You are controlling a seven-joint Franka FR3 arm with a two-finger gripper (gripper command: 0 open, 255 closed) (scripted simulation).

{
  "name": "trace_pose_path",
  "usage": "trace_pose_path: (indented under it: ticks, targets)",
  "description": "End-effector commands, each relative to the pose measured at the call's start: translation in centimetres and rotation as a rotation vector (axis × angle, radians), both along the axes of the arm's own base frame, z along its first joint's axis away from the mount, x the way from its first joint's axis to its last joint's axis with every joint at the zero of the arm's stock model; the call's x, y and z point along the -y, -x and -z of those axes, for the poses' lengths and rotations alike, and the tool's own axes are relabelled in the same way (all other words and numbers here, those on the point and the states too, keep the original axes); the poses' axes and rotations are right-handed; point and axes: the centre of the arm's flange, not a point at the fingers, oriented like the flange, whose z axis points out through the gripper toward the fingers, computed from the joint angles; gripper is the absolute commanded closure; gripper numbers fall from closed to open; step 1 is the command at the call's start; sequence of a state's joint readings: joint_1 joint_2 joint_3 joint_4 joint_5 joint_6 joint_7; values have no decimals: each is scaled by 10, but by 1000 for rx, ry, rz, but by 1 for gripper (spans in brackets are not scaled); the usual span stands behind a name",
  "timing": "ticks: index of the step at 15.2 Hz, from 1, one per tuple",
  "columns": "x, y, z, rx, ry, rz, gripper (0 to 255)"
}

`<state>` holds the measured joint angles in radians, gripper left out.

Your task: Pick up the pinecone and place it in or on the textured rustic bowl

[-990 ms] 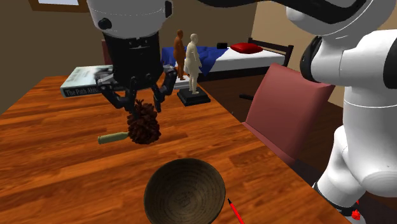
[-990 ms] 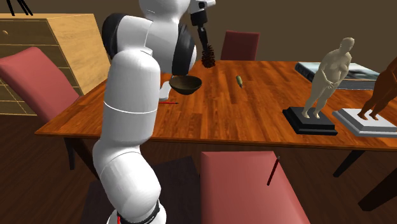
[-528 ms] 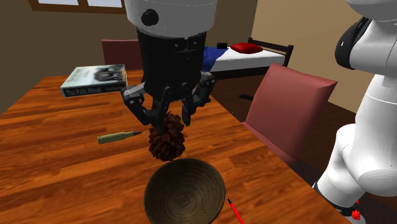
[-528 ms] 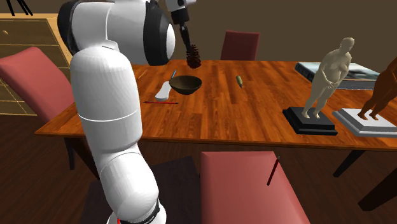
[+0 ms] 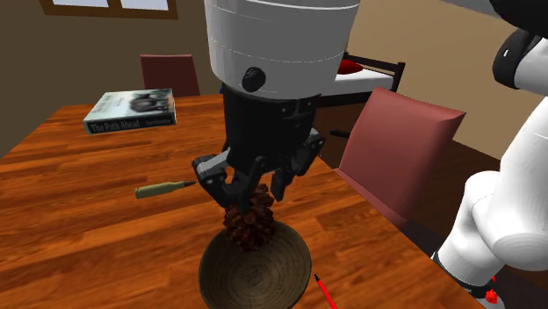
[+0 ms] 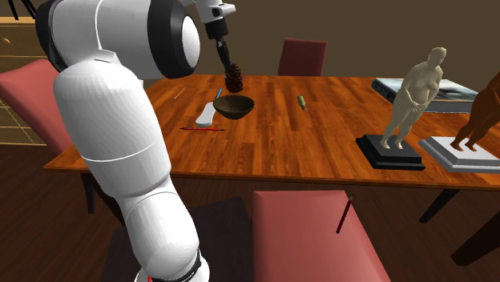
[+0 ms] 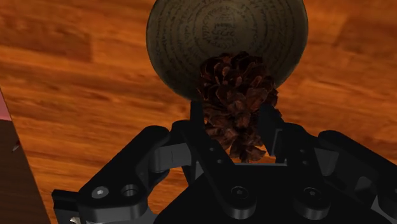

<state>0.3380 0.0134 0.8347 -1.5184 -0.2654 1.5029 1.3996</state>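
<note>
My black gripper (image 5: 255, 189) is shut on a dark brown pinecone (image 5: 249, 222), which hangs just above the far rim of the dark ridged bowl (image 5: 255, 270) on the wooden table. In the wrist view the pinecone (image 7: 236, 102) is clasped between the fingers (image 7: 198, 118) and overlaps the edge of the bowl (image 7: 191, 38) beneath it. The second exterior view has the pinecone (image 6: 234, 78) held over the bowl (image 6: 234, 106), clear of it, with the gripper (image 6: 227, 61) above.
A small green-handled tool (image 5: 164, 188) lies on the table beyond the bowl, a book (image 5: 132, 111) at the far corner, a red pen (image 5: 325, 291) beside the bowl. Red chairs (image 5: 392, 154) line the table's edge. Two statuettes (image 6: 410, 104) stand at the second exterior view's right.
The arm has carried the pinecone toward the shoulder camera and lower, from over the bare table to just above the bowl's rim. The grip has stayed the same.
</note>
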Motion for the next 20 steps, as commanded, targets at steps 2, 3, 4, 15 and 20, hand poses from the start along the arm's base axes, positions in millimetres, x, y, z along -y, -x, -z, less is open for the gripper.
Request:
trace_pose_path:
  ticks: [2,3,4,15,20]
  targets:
    - [0,0,17,0,-1,0,255]
    - [0,0,22,0,-1,0,255]
    - [0,0,27,0,-1,0,255]
    - [0,0,65,0,-1,0,255]
    - [0,0,65,0,-1,0,0]
